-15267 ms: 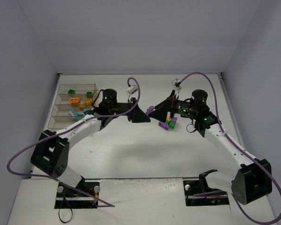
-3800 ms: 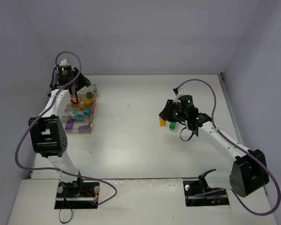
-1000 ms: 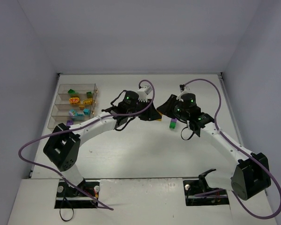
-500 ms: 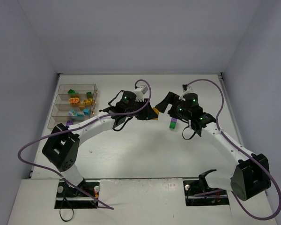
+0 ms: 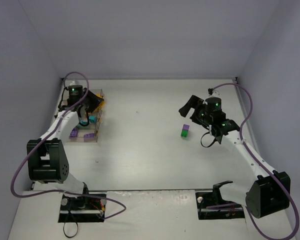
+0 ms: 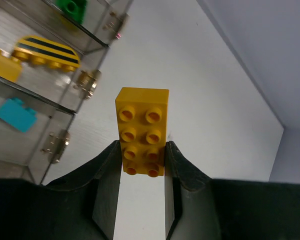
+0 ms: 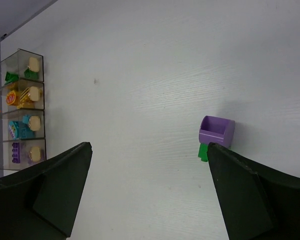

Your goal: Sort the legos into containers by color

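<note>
Studs in two rows top the smooth yellow brick pinched by the left tool. The right tool gapes open near a boxy purple brick.

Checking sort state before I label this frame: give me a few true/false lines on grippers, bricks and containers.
1. The left gripper is shut on a yellow brick. True.
2. The right gripper holds the purple brick. False: its jaws are open and empty; the purple brick lies on the table.
3. A green brick lies right by the purple brick, outside the containers. True.
4. The yellow brick lies in a compartment. False: it is between the left gripper's jaws.
5. The containers stand on the right arm's side. False: the left arm's side.
</note>
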